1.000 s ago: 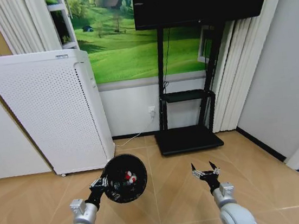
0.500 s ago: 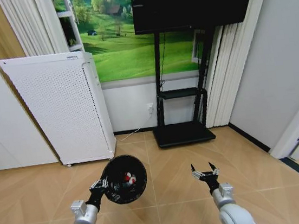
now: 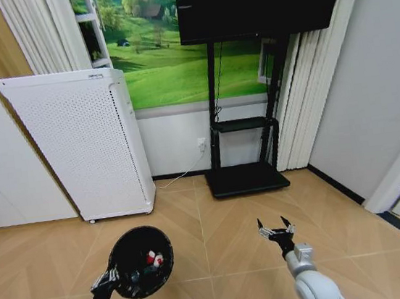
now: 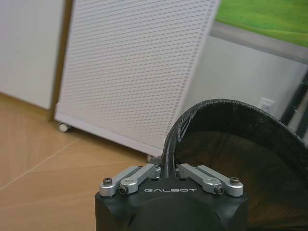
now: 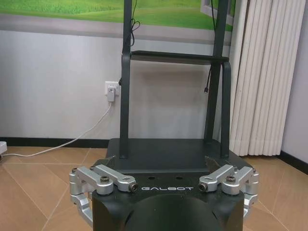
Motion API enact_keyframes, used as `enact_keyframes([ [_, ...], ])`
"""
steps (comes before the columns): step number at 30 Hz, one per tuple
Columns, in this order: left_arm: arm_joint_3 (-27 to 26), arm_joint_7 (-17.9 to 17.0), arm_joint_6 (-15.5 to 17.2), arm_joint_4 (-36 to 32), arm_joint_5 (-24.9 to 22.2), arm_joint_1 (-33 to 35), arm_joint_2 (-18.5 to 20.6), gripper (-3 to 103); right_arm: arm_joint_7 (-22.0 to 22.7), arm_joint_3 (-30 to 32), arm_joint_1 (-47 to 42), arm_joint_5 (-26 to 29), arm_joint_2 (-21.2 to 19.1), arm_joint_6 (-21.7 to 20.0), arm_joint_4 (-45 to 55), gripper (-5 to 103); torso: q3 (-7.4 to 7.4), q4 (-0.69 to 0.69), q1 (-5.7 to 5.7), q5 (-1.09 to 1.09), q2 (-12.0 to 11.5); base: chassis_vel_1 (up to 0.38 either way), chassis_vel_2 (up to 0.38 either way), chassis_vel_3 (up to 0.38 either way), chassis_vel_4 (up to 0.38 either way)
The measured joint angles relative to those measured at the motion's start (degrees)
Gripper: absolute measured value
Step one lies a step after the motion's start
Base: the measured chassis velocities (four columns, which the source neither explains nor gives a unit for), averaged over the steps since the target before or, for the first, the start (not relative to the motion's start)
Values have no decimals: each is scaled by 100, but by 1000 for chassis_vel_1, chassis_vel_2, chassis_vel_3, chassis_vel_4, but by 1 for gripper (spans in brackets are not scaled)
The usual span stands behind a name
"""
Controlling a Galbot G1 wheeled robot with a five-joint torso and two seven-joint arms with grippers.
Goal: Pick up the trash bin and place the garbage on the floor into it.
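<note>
While my left gripper (image 3: 108, 280) pinches the trash bin (image 3: 141, 261) rim, I hold it tilted, the garbage (image 3: 153, 257) still inside; right gripper (image 3: 276, 229) spread, idle.

Bright, even indoor light; soft shadows beneath the tall white perforated appliance (image 3: 82, 142); wall lines bow at the head view's edges.

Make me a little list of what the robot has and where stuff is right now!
left hand: shut on the rim of the bin, held above the floor
bin: black mesh, tilted so its inside shows
inside the bin: small red and white bits of trash
right hand: open, holding nothing, out in front
floor: tan wood
white appliance: standing against the wall, behind the bin
TV stand: black, by the wall
</note>
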Motion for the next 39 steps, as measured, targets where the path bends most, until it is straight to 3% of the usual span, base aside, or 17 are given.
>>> enact_keyframes([
  [3,-215,61,-30,127,-125,23,-73,4,-1,-11,25,-3,-16,-25,-8,100,0,-1,0,0,0,0,0,0,0],
  [6,-894,253,-171,668,-576,133,-92,4,-7,-68,104,3,-93,-130,-8,100,0,5,0,0,-1,0,0,0,0],
  [7,-894,253,-171,668,-576,133,-92,4,-7,-68,104,3,-93,-130,-8,100,0,5,0,0,-1,0,0,0,0],
  [9,-1173,332,-264,1332,-1025,30,81,4,-7,-120,118,-70,-55,-190,-3,100,0,2,0,-2,-1,0,0,0,0],
  [15,-1107,270,-147,1614,-1374,-278,119,4,-11,-180,140,-143,-5,-203,-2,100,0,1,0,-1,-1,0,0,0,0],
  [19,-998,-13,43,1698,-1642,-521,117,4,-32,-194,152,-151,-16,-204,-23,100,0,1,0,0,-1,0,0,0,0],
  [20,-933,-269,185,1722,-1823,-642,100,4,-40,-193,164,-150,-24,-197,-47,100,0,1,0,-1,-1,0,0,0,0],
  [21,-933,-269,185,1722,-1823,-642,100,4,-40,-193,164,-150,-24,-197,-47,100,0,1,0,-1,-1,0,0,0,0],
  [25,-828,-904,498,1751,-2321,-850,62,4,-47,-160,175,-128,-39,-145,-115,100,0,2,0,0,-1,0,0,0,0],
  [29,-794,-1190,635,1772,-2563,-933,56,4,-50,-150,175,-127,-38,-113,-159,100,1,2,0,0,-1,0,0,0,0],
  [32,-719,-1789,851,1789,-2903,-1111,31,4,-58,-152,177,-128,-8,-63,-242,100,0,2,0,1,-1,0,0,0,0],
  [34,-712,-1833,864,1790,-2922,-1118,29,4,-58,-153,179,-129,-5,-61,-246,100,1,2,0,0,-1,0,0,0,0],
  [35,-683,-2074,936,1790,-3051,-1153,11,4,-60,-160,192,-130,10,-52,-273,100,0,2,0,-1,-1,0,0,0,0],
  [39,-660,-2415,1000,1767,-3268,-1178,-13,4,-62,-163,210,-129,19,-35,-313,100,0,2,0,1,-1,0,0,0,0],
])
